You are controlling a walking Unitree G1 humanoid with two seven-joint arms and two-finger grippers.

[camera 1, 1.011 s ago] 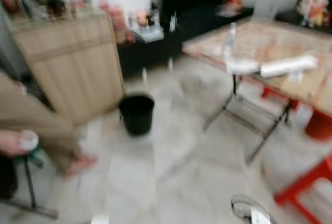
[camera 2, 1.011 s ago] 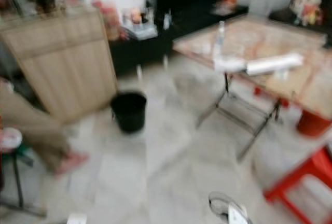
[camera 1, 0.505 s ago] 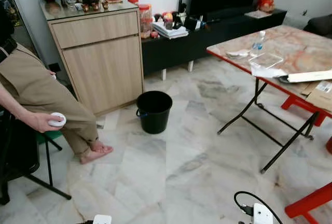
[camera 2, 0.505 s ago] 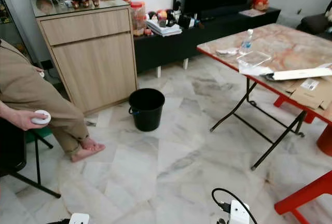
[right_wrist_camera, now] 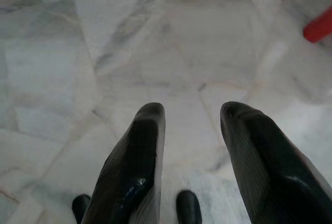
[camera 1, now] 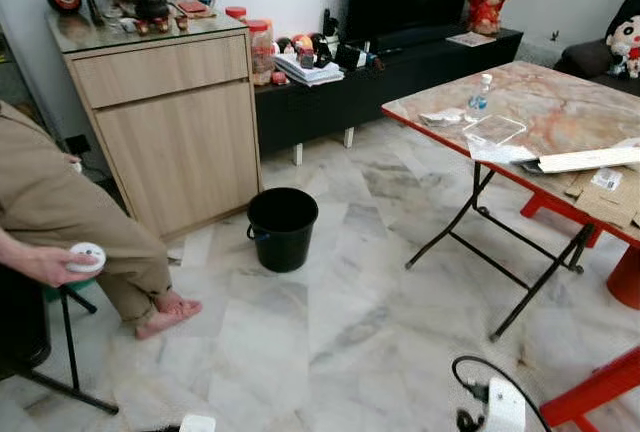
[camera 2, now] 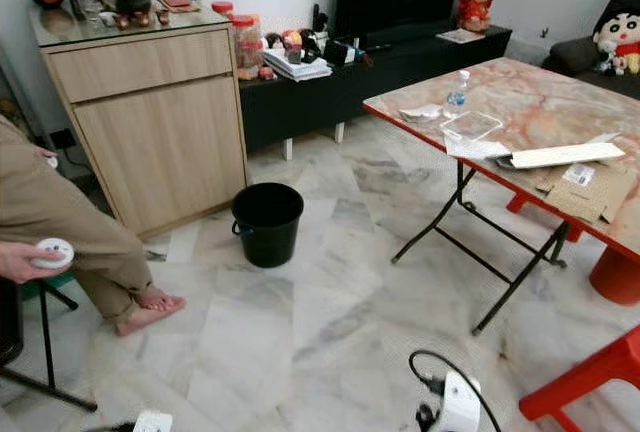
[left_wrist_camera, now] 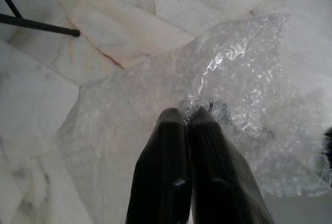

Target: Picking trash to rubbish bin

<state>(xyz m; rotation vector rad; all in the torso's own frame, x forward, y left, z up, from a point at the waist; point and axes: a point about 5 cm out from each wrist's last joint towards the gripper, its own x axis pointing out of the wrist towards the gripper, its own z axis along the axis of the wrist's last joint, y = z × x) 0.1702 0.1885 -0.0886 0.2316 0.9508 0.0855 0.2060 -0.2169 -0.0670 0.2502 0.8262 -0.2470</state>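
A crumpled clear plastic sheet (left_wrist_camera: 244, 105) is pinched in the left claw (left_wrist_camera: 188, 117), the right claw (right_wrist_camera: 189, 117) spread and idle; it could be shed short of the far black bin (camera 1: 282, 228), being slippery.

Left hand (left_wrist_camera: 185, 114) hangs low over the marble floor (left_wrist_camera: 41, 105) with its two black fingers pressed tight together, pinching a sheet of clear plastic wrap (left_wrist_camera: 228, 79). Right hand (right_wrist_camera: 189, 115) also points down at the floor, fingers spread wide apart, nothing between them.
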